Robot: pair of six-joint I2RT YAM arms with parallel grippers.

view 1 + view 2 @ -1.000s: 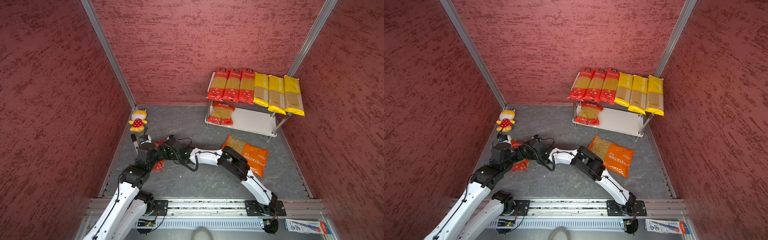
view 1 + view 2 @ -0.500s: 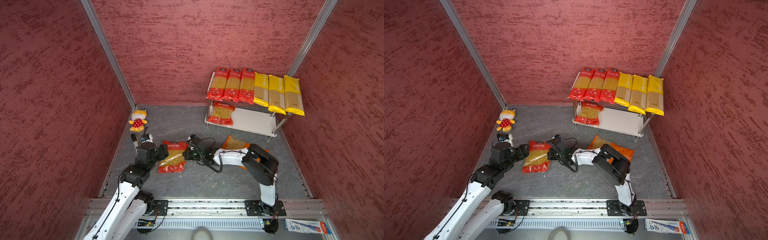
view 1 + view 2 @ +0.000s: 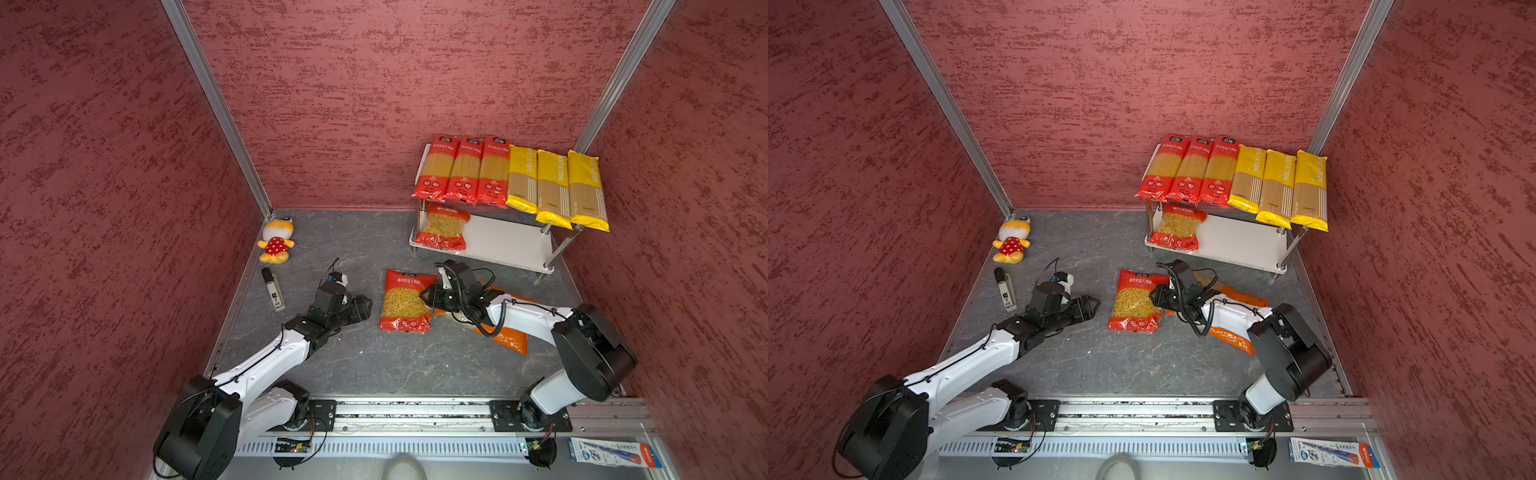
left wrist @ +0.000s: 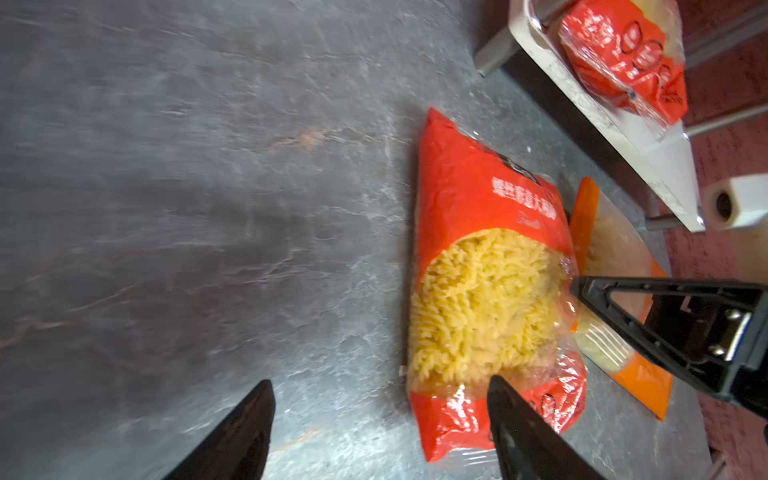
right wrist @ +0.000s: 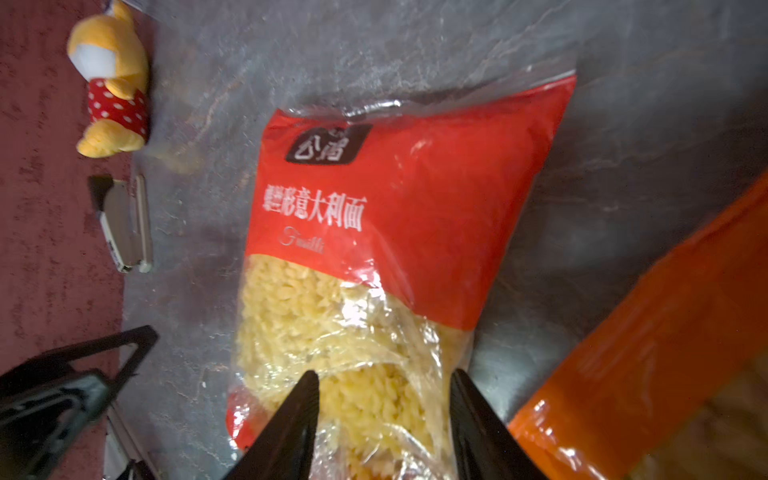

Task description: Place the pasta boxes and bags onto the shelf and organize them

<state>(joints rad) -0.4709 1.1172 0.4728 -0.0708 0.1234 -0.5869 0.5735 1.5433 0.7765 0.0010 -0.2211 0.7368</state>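
A short red curly-pasta bag [image 3: 405, 301] [image 3: 1138, 301] lies flat and face up on the grey floor [image 3: 365, 365], in the open middle between the two arms and in front of the shelf [image 3: 507, 249], not on it. In both top views its long axis runs from the front rail toward the back wall, tipped only slightly. The solid red header with the dark logo points toward the back wall and the narrow red bottom band toward the rail, with the clear window of yellow spirals in between. The left gripper [image 3: 368, 307] [image 4: 381, 380] sits low just beside the bag's left edge, its fingers spread wide with bare floor and the bag's edge in view between them. The right gripper [image 3: 423, 296] [image 5: 384, 374] reaches in from the opposite side. Its fingers stand apart, straddling the clear window at the bag's right edge without pinching it. A wide orange bag [image 3: 507, 338] lies slanted under the right arm, close against the red bag's right side; whether they touch I cannot tell. On the shelf's top board, three red spaghetti bags [image 3: 461, 170] and three yellow bags [image 3: 552, 187] lie side by side, long axes front to back, their near ends overhanging. A second short red bag [image 3: 442, 226] lies at the left end of the lower board, header toward the wall.
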